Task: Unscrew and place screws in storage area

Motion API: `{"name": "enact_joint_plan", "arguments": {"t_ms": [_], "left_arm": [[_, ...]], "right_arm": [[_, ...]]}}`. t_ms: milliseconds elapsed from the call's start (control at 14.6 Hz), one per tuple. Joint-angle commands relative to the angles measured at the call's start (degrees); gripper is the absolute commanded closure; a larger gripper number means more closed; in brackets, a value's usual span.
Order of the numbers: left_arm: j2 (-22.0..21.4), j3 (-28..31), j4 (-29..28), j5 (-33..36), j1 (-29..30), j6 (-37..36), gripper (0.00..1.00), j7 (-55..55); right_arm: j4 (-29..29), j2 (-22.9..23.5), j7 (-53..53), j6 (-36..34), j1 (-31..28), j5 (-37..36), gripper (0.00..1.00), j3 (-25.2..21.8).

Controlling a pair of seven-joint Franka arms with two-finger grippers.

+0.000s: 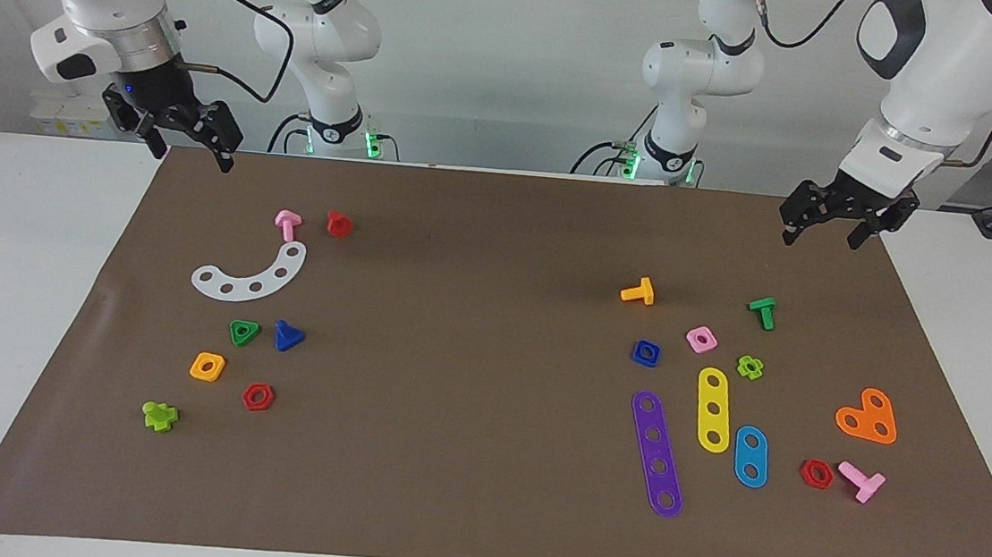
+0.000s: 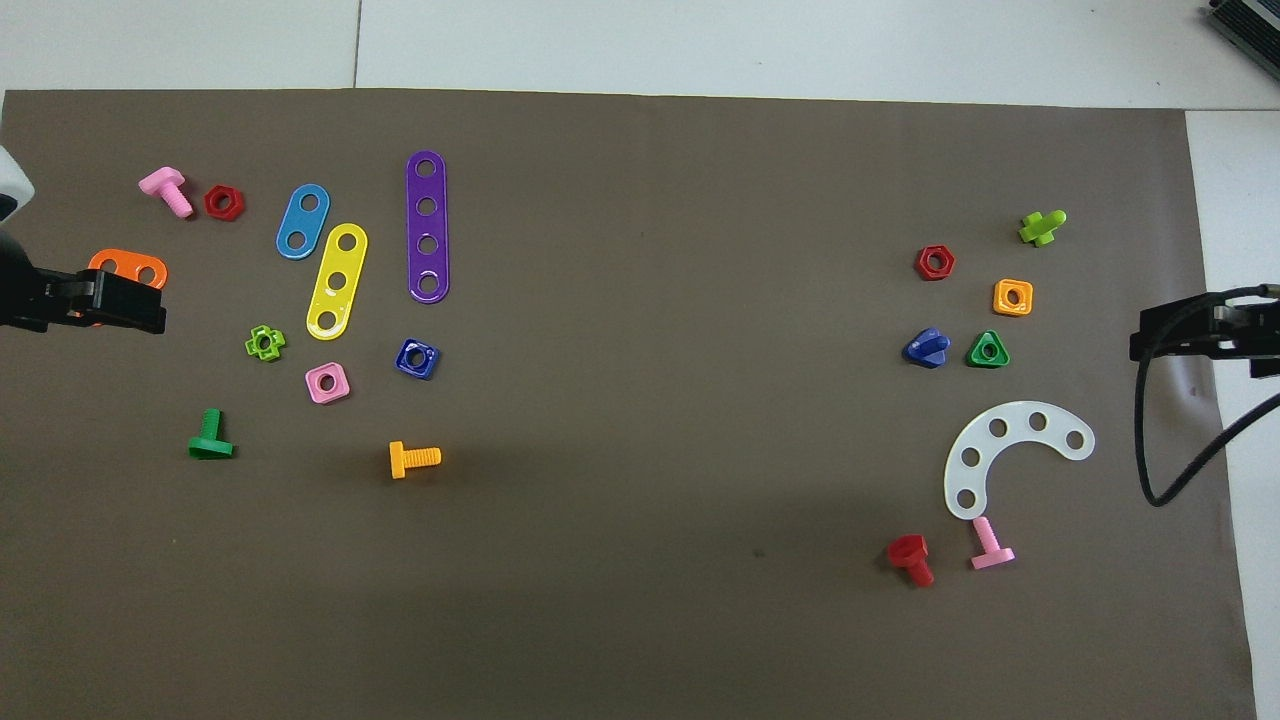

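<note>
Left gripper (image 1: 824,228): jaws stand apart, nothing between them; it hangs over the mat's (image 1: 459,491) edge at the left arm's end. In the overhead view you see only its black tip, which covers part of the orange heart-shaped plate (image 1: 868,417); the facing view shows that plate clear of it.

Right gripper (image 1: 186,144): jaws released, nothing held; it hangs over the mat's edge at the right arm's end. From overhead it is cut off by the picture's edge, with its cable looping below.

Dark-blue bolt (image 1: 286,336): flat triangular head, short stubby shaft, lying tipped on the mat. From overhead you can hardly make out the triangle, as the shaft points toward the camera. It sits just beside the green triangular nut (image 1: 243,332), apart from it, toward the left arm's end. The white curved plate (image 1: 250,277) lies nearer the robots; the red hex nut (image 1: 257,397) and orange square nut (image 1: 207,366) lie farther.
</note>
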Motion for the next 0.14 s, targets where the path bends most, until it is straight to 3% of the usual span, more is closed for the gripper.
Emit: {"name": "enact_joint_plan", "arguments": {"t_ms": [0, 68], "left_arm": [[-1.92, -0.31, -2.03, 0.82, 0.48, -0.03, 0.00, 0.32], [-1.92, -0.39, -2.03, 0.73, 0.48, -0.03, 0.00, 0.40]], "right_arm": [[-1.39, -1.50, 0.69, 0.11, -1.40, -0.30, 0.00, 1.58], [-1.39, -1.50, 0.78, 0.11, -1.32, -0.30, 0.00, 1.49]]}}
